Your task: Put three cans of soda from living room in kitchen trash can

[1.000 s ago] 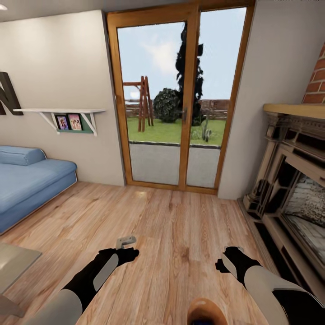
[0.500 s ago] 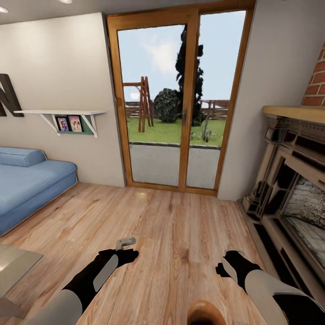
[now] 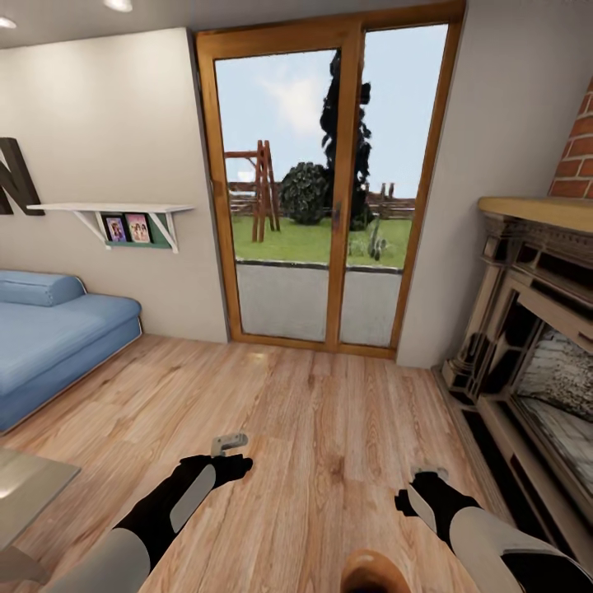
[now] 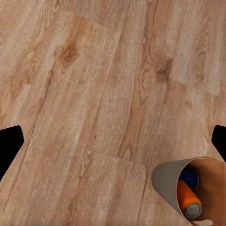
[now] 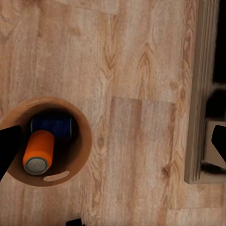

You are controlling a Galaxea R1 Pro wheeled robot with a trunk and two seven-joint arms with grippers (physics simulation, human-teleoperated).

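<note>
Head view: standing in the living room, facing the glass doors, blue sofa off to the left, brick fireplace close on the right. Both arms held low over the plank floor. Left gripper pointing forward, right gripper likewise; spread of the fingers hard to judge from here. Just behind and between the two, a brown rim at the picture's bottom edge — the trash can.

Left wrist view: dark fingertips at both edges, set wide, nothing between but floor. Beyond one finger, the trash can with an orange can and a blue can inside.

Right wrist view: fingers again wide apart, empty. Trash can under one finger, orange can and blue can lying in it; reddish can not visible. Fireplace base near the other finger.

Risks, as a judgement: clipping the fireplace with the right arm while turning, or driving off with only two cans — the third not seen.
</note>
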